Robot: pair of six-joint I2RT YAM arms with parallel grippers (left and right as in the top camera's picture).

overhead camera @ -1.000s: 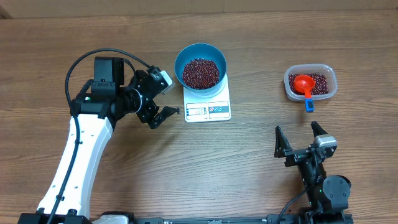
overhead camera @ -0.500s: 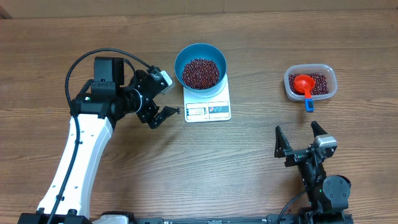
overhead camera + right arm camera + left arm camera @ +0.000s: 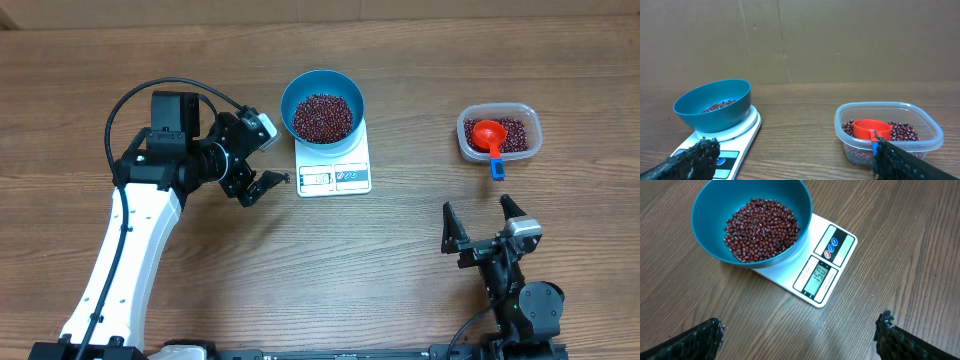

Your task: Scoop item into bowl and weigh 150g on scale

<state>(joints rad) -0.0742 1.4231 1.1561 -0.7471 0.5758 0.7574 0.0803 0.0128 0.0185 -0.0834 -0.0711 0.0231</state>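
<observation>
The beans (image 3: 322, 117) lie heaped in the bowl (image 3: 289, 98), which sits on the far half of the scale (image 3: 335, 178) and hides that half from above. The display (image 3: 819, 274) is too small to read from overhead, but the left wrist view shows 150 on it. The scale stands on the bench (image 3: 400, 270), toward its far side. The left claw (image 3: 275, 152) hangs just left of the scale with its jaws spread wide, empty and touching nothing; in its own view only the fingertips (image 3: 704, 341) show, cut off at the bottom corners. Well to the right, a clear tub (image 3: 500, 107) holds more beans and a red scoop (image 3: 487, 133) whose blue handle end pokes over the near rim. The right claw (image 3: 477, 207) sits near the bench's near edge, well apart from the tub, jaws wide and empty. From its view the bowl's rim hides most of the beans, and its fingers cover the scale's near corner and part of the scoop.
</observation>
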